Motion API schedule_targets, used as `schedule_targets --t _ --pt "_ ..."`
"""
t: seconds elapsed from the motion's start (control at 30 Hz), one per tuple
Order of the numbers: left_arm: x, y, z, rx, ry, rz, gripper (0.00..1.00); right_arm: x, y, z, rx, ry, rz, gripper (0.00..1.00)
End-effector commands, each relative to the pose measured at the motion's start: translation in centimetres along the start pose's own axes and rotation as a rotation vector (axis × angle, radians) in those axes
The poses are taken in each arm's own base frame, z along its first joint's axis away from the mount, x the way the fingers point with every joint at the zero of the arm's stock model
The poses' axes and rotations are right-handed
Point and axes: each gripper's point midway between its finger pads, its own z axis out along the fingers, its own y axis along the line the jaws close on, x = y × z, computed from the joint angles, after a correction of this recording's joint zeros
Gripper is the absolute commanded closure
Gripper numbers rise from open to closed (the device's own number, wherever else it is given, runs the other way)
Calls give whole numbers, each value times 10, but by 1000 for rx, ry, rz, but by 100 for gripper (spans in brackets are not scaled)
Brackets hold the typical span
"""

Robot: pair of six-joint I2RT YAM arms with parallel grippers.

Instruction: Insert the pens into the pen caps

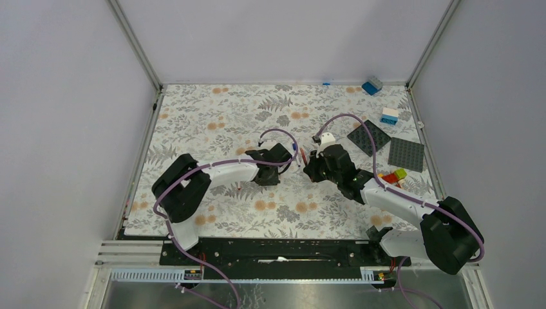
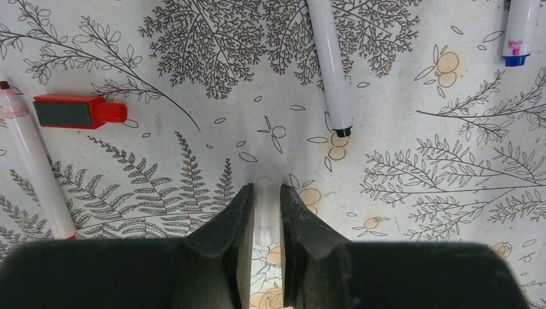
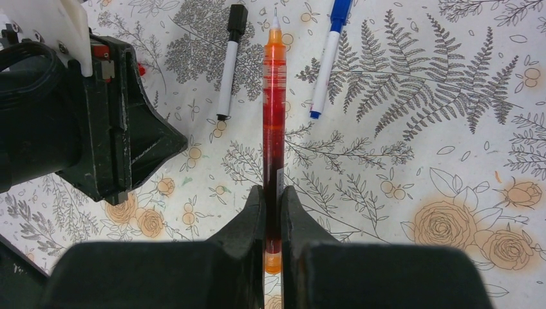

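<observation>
The right end effector (image 3: 273,193) is clamped on the red pen (image 3: 273,116) near its rear end, so most of the barrel sticks out ahead with the fine tip pointing away. The left end effector (image 2: 266,191) stands low over the surface (image 2: 418,193), its 2 jaws against both sides of a small clear cap (image 2: 266,219). How firm that hold is cannot be told.

The job now seems to be mating these 2. It would go best if the cap's grip is made firm first, then the cap is raised and its mouth turned toward the pen tip. The axes want lining up before a slow, straight push, because a pen held so far back can swing. A red cap (image 2: 80,111) lies apart on the surface.
</observation>
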Motion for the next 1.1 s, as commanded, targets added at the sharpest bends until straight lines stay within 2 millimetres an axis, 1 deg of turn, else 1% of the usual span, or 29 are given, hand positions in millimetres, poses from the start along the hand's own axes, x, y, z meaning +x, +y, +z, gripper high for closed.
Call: schedule_targets --t 0.0,0.1,0.17,0.27,0.37,0.43,0.63,0.8,0.83,0.87,0.97,1.07 --pt "-7 1 -5 -22 -19 18 86 -21 7 1 -32 -55 3 100" --pt "-6 3 -5 -27 -15 39 89 -21 7 0 -32 -57 4 100" --pt "-4 6 -5 -38 -11 53 89 -21 7 1 -32 -56 5 100" --pt "-2 11 -4 -60 -5 69 82 -21 7 1 -32 -56 5 100" --pt "1 11 -2 -61 9 82 74 -21 7 1 -32 -57 4 100" --pt "3 9 -1 -53 22 91 73 -21 7 1 -32 -56 5 100" --pt "7 7 3 -50 48 99 72 -21 7 0 -32 -57 4 100" --pt "11 10 5 -61 57 99 72 -21 7 0 -31 -57 5 100" --pt "12 11 5 -64 57 100 73 -21 7 0 -32 -57 5 100" --pt "12 12 5 -65 57 101 77 -21 7 0 -32 -56 4 100" --pt "12 16 6 -80 50 97 100 -21 7 0 -32 -57 7 100" --pt "7 17 2 -75 16 72 100 -21 7 0 -32 -58 7 100"
